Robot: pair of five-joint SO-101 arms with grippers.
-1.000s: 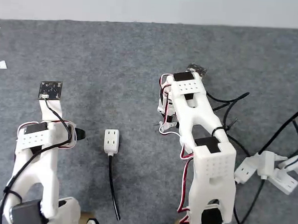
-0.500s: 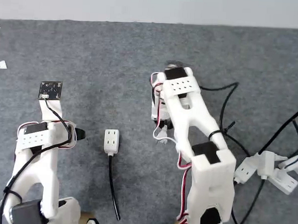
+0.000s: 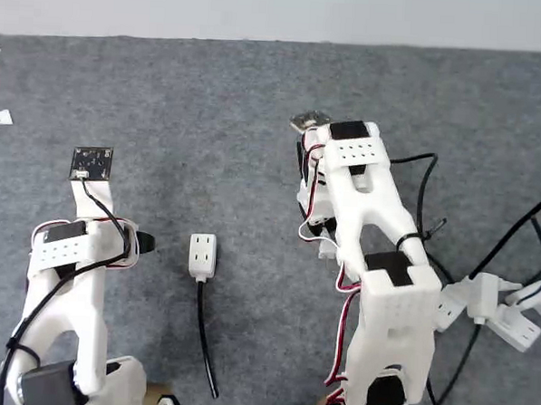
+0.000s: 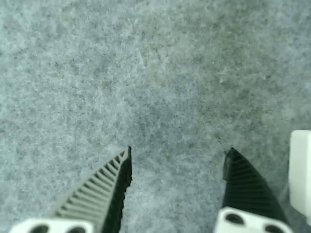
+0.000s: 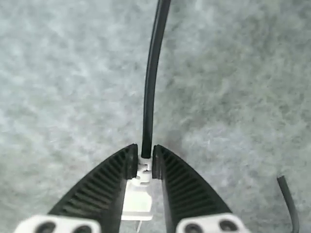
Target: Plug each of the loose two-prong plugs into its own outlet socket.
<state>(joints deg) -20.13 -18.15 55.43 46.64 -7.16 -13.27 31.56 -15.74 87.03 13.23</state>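
My right gripper (image 5: 143,148) is shut on a small white two-prong plug (image 5: 138,194), whose black cable (image 5: 153,73) runs away across the grey carpet. In the high view the right arm (image 3: 361,198) stands right of centre, with that cable (image 3: 418,160) looping out beside it. A white outlet socket (image 3: 202,253) with a black cord (image 3: 204,344) lies between the two arms. My left gripper (image 4: 177,153) hangs open over bare carpet, and the socket's white edge (image 4: 301,174) shows just beside one finger.
A tangle of white plugs and sockets (image 3: 487,305) with black cables (image 3: 513,242) lies at the right edge. Two white scraps (image 3: 3,116) sit far left. A loose cable end (image 5: 286,194) lies near the right gripper. Open carpet stretches across the back.
The right arm swung left half a second ago, then back to the right and a little nearer, with the plug and its cable in it. The left arm and the socket kept still.
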